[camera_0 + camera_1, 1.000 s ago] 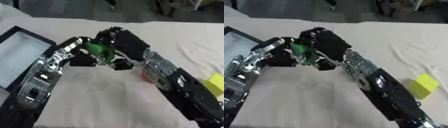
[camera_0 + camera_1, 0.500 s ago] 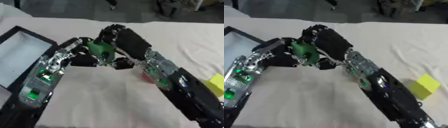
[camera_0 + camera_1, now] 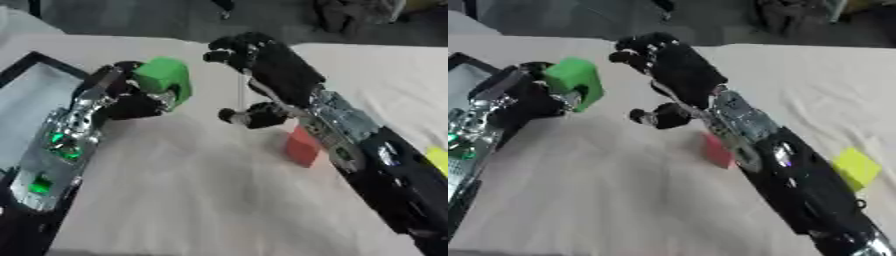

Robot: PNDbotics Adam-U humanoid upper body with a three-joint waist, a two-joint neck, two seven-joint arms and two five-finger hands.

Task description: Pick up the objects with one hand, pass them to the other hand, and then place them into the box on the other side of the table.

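My left hand (image 3: 133,102) holds a green block (image 3: 164,80) above the table, fingers curled round it, close to the right rim of the box (image 3: 26,65). My right hand (image 3: 262,65) hovers just right of the block with fingers relaxed and nothing in it, apart from the block. A red block (image 3: 302,146) lies on the white cloth beside my right forearm. A yellow block (image 3: 856,167) lies further right on the cloth.
The black-rimmed box with a pale floor (image 3: 26,102) stands at the left edge of the table. A white cloth (image 3: 192,190) covers the table. Dark shapes show past the far edge.
The green block has passed from between both hands to my left hand alone, which has carried it left toward the box. My right hand has let go and drawn away.
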